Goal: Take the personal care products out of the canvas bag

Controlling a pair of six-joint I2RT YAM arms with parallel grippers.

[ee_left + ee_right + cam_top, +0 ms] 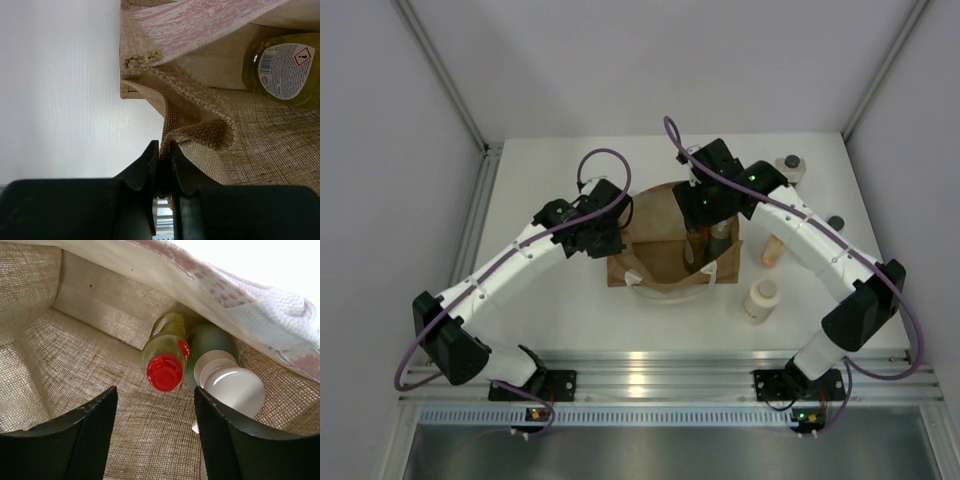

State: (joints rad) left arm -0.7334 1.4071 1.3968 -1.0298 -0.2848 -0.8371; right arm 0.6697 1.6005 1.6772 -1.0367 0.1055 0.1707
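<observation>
The canvas bag lies open in the middle of the table. My left gripper is shut on the bag's frayed left rim and holds it up. My right gripper reaches into the bag's mouth, open, with nothing between its fingers. Just ahead of it lie a yellow bottle with a red cap and, touching it on the right, a grey pump bottle with a white top. The yellow bottle's label also shows in the left wrist view.
Right of the bag on the table lie an orange bottle and a cream cylinder. A clear bottle with a dark cap stands at the back right. White walls close in the table on three sides.
</observation>
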